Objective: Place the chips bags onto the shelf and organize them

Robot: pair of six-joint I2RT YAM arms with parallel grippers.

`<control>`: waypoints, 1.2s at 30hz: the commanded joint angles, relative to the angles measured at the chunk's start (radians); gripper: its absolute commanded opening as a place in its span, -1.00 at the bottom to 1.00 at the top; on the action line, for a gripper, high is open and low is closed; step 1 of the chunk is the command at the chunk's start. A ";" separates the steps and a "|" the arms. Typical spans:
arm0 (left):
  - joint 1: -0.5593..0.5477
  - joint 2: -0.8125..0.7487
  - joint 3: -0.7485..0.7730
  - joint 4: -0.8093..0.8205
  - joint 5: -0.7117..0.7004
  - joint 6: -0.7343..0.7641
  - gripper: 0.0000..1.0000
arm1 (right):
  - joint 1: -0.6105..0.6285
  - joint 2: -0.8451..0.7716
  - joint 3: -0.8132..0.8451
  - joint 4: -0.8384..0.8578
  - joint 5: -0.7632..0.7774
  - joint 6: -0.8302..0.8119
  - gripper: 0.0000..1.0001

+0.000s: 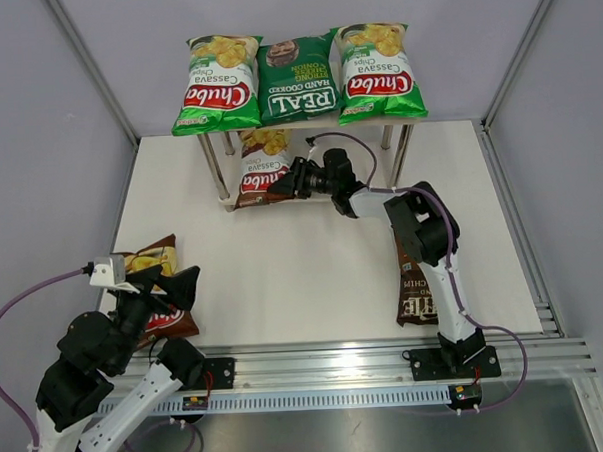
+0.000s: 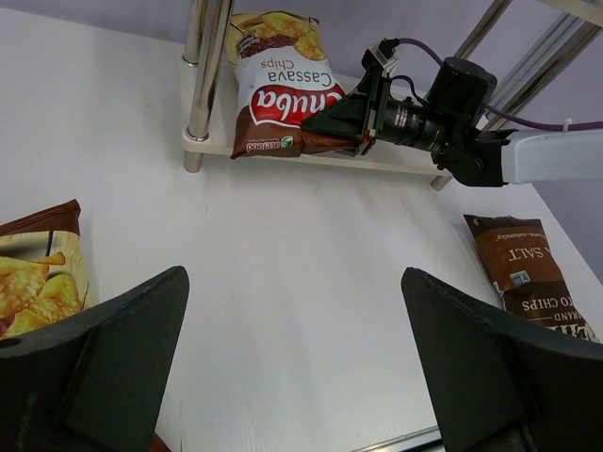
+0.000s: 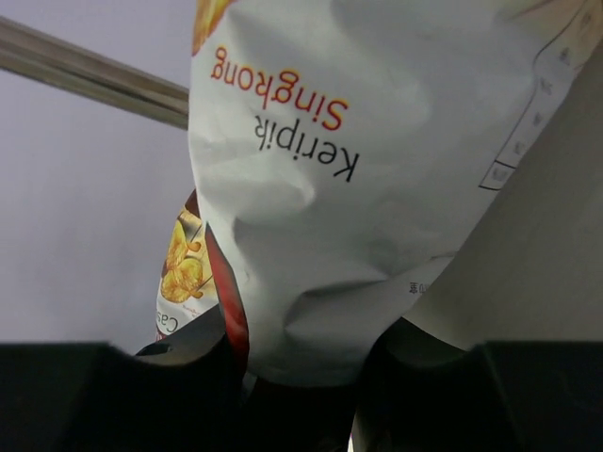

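You have one shelf and six bags. Three lie on its top board: a left light-green Chuba, the REAL bag between, and a right light-green Chuba. One brown Chuba lies on the lower board, left side. The other brown Chuba lies near-left on the table, and the Kettle bag lies near-right, partly under your right arm. That arm reaches forward to the lower board — right gripper pinched on the shelved brown bag's edge. Your left gripper hovers over the table, jaws spread wide — holding nothing.
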 commanded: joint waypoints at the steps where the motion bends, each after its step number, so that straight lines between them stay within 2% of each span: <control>1: 0.002 -0.017 -0.005 0.039 -0.023 0.012 0.98 | 0.002 0.052 0.114 -0.026 -0.038 0.062 -0.73; 16: 0.002 -0.024 -0.005 0.040 -0.029 0.011 0.98 | 0.055 0.149 0.256 -0.103 0.026 0.135 -0.60; 19: 0.002 -0.026 -0.005 0.040 -0.029 0.011 0.98 | 0.060 0.143 0.265 -0.123 0.051 0.134 -0.36; 20: 0.002 -0.024 -0.005 0.040 -0.030 0.011 0.98 | 0.059 0.132 0.250 -0.123 0.060 0.134 -0.18; 22: 0.002 -0.026 -0.005 0.040 -0.032 0.011 0.98 | 0.059 0.094 0.210 -0.138 0.095 0.132 0.03; 25: 0.002 -0.029 -0.005 0.040 -0.032 0.009 0.98 | 0.057 0.046 0.167 -0.175 0.137 0.105 0.18; 26: 0.002 -0.029 -0.005 0.040 -0.032 0.009 0.98 | 0.057 0.022 0.145 -0.184 0.144 0.097 0.35; 27: 0.002 -0.029 -0.005 0.040 -0.032 0.009 0.98 | 0.057 0.011 0.139 -0.206 0.151 0.088 0.72; 28: 0.002 -0.029 -0.005 0.039 -0.032 0.009 0.98 | 0.056 0.000 0.128 -0.216 0.158 0.083 0.91; 29: 0.002 -0.029 -0.005 0.039 -0.032 0.009 0.98 | 0.056 -0.018 0.124 -0.230 0.167 0.079 0.99; 36: 0.002 -0.040 -0.005 0.036 -0.043 0.005 0.98 | 0.045 -0.113 0.024 -0.250 0.230 0.052 0.99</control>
